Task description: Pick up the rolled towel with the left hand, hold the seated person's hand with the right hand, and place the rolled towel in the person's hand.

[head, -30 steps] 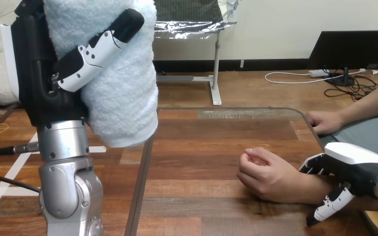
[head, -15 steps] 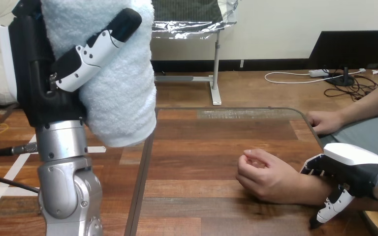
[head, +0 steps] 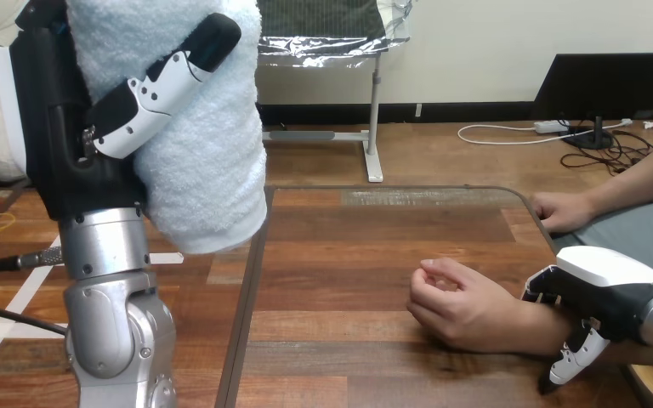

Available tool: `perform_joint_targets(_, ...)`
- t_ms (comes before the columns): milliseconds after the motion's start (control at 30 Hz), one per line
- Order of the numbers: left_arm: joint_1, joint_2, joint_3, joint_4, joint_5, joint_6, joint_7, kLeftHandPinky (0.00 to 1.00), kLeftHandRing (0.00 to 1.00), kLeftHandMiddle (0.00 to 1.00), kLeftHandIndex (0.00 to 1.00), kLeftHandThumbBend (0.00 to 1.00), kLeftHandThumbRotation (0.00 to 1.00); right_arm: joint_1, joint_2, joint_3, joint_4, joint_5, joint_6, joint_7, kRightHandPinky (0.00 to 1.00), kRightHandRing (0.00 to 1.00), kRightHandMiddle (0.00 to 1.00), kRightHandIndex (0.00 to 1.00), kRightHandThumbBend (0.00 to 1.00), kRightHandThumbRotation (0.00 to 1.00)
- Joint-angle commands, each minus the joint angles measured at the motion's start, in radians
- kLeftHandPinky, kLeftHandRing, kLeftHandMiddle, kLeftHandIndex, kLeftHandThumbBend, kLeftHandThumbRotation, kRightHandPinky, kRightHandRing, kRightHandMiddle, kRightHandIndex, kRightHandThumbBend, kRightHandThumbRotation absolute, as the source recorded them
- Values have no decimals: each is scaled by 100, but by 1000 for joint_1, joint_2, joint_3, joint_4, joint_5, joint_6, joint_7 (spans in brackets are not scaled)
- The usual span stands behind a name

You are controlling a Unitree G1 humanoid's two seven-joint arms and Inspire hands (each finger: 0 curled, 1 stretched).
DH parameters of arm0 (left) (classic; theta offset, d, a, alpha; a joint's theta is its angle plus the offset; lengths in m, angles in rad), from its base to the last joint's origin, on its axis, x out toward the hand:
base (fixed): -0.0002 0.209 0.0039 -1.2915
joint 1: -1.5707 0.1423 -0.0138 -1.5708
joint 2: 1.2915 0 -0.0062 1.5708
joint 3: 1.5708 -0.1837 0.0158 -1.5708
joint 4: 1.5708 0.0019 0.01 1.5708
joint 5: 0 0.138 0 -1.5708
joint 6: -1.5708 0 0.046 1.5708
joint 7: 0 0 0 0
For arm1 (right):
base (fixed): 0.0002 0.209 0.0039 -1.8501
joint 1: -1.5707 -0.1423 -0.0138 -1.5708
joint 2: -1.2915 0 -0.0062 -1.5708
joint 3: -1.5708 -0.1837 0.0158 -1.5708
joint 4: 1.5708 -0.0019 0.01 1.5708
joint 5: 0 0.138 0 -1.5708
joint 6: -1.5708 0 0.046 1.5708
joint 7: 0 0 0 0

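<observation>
Here, left hand clutching cropped rolled towel, right hand over wrist, grip unclear.

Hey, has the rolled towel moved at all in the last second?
Yes, slightly. The rolled towel, gripped in the left hand, has drifted toward the view's left, judged against the left edge of the table, which stayed put.

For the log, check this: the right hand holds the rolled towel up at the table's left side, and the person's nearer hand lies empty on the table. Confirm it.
Not quite: the head view shows the left hand holding the rolled towel there; the person's nearer hand does lie empty on the table.
</observation>
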Motion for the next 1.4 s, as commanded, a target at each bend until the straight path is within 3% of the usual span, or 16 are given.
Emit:
perform_joint_targets(0,-44,1,-2,-2,4,-1,-1,17,22,29,37,53,0,-2,-11,14,7,5,-9,-18,39,50,56,57,95,5)
perform_joint_targets(233,-44,1,-2,-2,-1,2,-3,17,22,29,37,53,0,-2,-3,18,12,12,-6,-34,32,41,49,52,95,1)
perform_joint_targets(600,-38,2,-3,1,-9,8,-8,17,22,30,37,51,0,4,13,13,29,20,-17,-102,20,26,36,45,94,0)
perform_joint_targets(833,-35,3,-4,6,-3,12,-8,17,22,30,38,51,0,2,21,12,57,26,-48,-162,17,23,33,41,93,0)
perform_joint_targets(1367,-45,-7,-12,102,-8,-55,-37,18,23,31,39,47,0,-7,26,7,61,33,-53,-212,16,22,31,37,90,0)
